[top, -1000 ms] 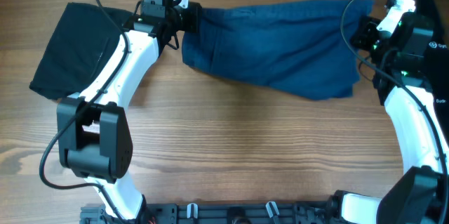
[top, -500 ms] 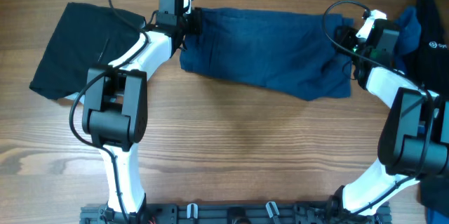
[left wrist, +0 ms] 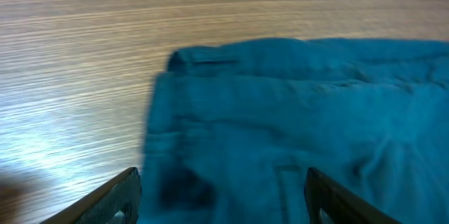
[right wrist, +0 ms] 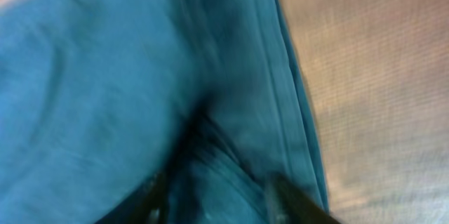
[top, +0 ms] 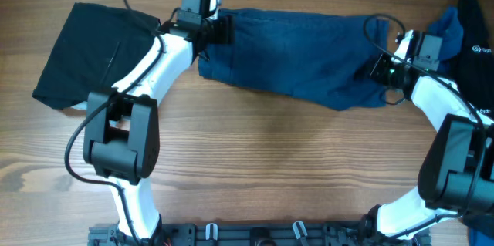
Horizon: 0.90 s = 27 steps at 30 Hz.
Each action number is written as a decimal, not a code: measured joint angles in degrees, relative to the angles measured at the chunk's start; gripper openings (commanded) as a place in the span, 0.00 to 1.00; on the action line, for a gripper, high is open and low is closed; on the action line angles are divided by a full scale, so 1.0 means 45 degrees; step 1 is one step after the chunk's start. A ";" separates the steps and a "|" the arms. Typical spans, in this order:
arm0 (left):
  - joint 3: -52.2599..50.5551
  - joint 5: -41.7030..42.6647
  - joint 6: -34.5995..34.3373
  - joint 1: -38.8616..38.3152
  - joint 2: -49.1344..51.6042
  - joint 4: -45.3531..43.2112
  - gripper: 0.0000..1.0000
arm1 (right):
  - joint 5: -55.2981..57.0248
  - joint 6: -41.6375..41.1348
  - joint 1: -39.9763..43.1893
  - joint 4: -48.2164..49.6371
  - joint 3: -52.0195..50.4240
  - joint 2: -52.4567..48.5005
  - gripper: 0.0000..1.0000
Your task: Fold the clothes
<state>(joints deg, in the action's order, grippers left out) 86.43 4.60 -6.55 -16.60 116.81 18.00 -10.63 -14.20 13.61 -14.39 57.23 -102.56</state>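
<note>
The dark blue denim shorts point(top: 297, 53) lie spread flat across the far middle of the table. My left gripper point(top: 221, 30) is at their left end. In the left wrist view its fingers point(left wrist: 126, 190) stand wide apart over the denim point(left wrist: 295, 112) and hold nothing, so it is open. My right gripper point(top: 380, 72) is low on the shorts' right end. The right wrist view is blurred: a raised fold of denim point(right wrist: 224, 168) sits between its two fingers point(right wrist: 287, 197), and I cannot see whether they press on it.
A black garment point(top: 85, 53) lies at the far left of the wooden table point(top: 255, 161). A bright blue garment point(top: 448, 26) and a black one point(top: 477, 15) lie at the far right, just beyond the right arm.
The shorts have been laid flat and let go at their left end. The left jaws have opened wide. The right gripper has moved nearer along the shorts' right end, and its jaws have opened partway around a fold.
</note>
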 measured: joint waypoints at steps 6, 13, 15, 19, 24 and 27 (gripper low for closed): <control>0.0000 0.0092 0.0209 -0.0408 0.0869 -0.0389 0.75 | 0.0393 -0.0209 0.0024 -0.0427 0.0000 -0.0160 0.38; 0.0000 0.0160 0.0301 -0.0408 0.1889 -0.0763 0.77 | 0.1195 -0.0525 0.0024 -0.1234 0.0000 -0.0389 0.28; 0.0000 0.0189 0.0301 -0.0408 0.1889 -0.0821 0.77 | 0.1224 -0.0709 0.0024 -0.1229 0.0000 -0.0437 0.04; 0.0000 0.0189 0.0301 -0.0408 0.1889 -0.0860 0.77 | 0.1039 -0.0826 0.0049 -0.1112 0.0000 -0.0447 0.04; 0.0000 0.0189 0.0301 -0.0408 0.1889 -0.0865 0.77 | 0.1647 -0.1292 0.0670 -0.2331 -0.0019 0.1360 0.04; -0.0005 0.0209 0.0301 -0.0408 0.1889 -0.0879 0.77 | 0.2497 -0.1919 0.1209 -0.3191 -0.0010 0.3065 0.04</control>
<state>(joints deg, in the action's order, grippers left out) 86.41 5.54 -5.19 -18.44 125.32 14.04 0.60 -22.83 19.05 -28.75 57.19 -88.77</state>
